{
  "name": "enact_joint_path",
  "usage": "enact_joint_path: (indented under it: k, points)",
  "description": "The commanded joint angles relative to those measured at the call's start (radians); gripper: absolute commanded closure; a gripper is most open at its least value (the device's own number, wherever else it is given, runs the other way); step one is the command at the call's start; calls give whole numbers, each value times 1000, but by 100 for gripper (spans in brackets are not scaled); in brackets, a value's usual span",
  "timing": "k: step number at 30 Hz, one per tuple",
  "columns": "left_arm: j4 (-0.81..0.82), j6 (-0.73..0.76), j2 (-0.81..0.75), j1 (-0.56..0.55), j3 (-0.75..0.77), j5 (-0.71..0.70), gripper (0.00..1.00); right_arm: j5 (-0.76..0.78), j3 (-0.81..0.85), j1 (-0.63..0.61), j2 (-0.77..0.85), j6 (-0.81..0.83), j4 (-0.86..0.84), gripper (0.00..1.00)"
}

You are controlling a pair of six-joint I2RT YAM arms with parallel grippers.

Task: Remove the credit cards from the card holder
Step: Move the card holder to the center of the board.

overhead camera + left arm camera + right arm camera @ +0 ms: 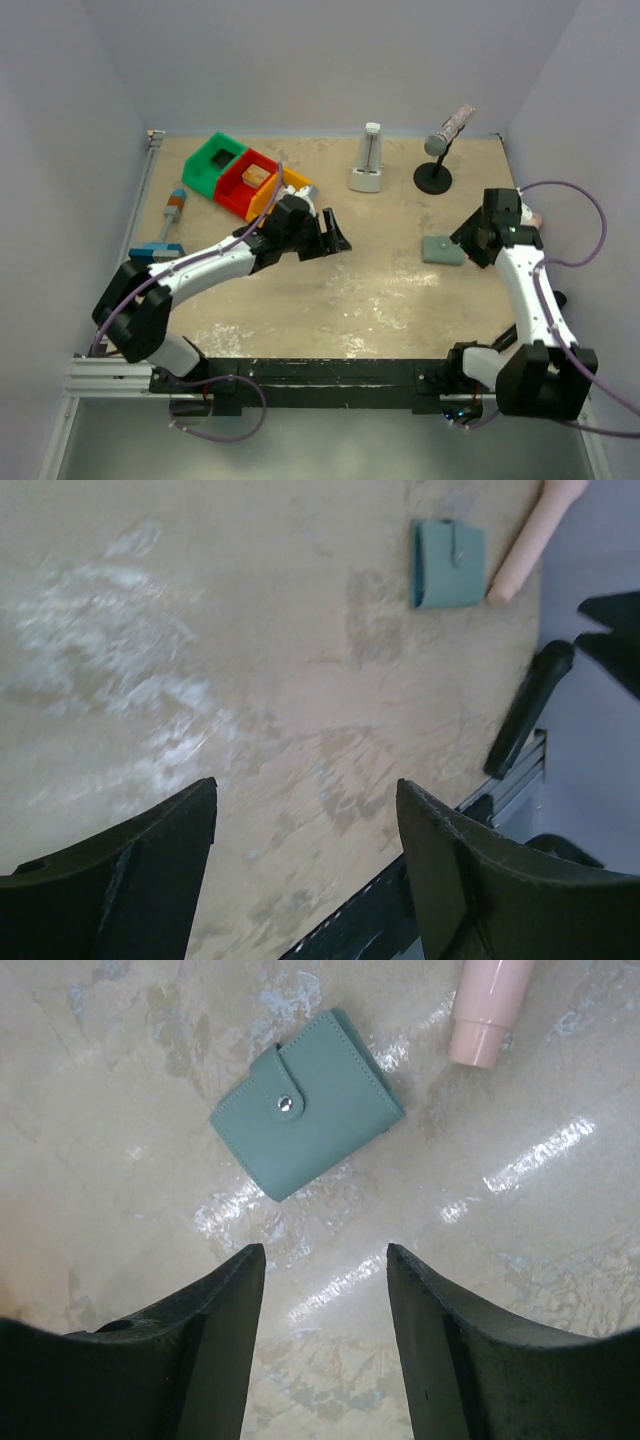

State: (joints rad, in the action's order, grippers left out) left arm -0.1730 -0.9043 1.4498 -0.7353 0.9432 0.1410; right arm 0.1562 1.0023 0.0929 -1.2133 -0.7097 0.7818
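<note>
The fingers [215,1350] of the right gripper [325,1255] are spread apart and nothing is held between them. The card holder [320,1110] lies flat on the table [120,1190] just beyond the fingertips, clear of them and a little toward the left finger. It is folded shut, with its tab [285,1080] fastened by a snap [288,1104].

The left gripper [305,790] is likewise spread and empty, with the holder far ahead of its fingers.

The step in hand is judged to be the reach for the holder. It would best be pinned by one gripper while the tab is lifted from its free end by the other. The pink tube [487,1005] beyond the right finger should be avoided.

The credit cards are not seen; any inside are hidden by the closed panels. The tube is cut off by the frame edge. The fingers' height above the table cannot be made out.
</note>
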Motion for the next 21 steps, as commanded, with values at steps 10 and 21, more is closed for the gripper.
enact_joint_path:
  k: [10,21]
  points:
    - [493,-140,519,-96,425,65,34,-104,-275,1,383,-7,-111,45]
    - [527,-111,825,-130,693,196,43,-199,-387,1,653,50,-36,45]
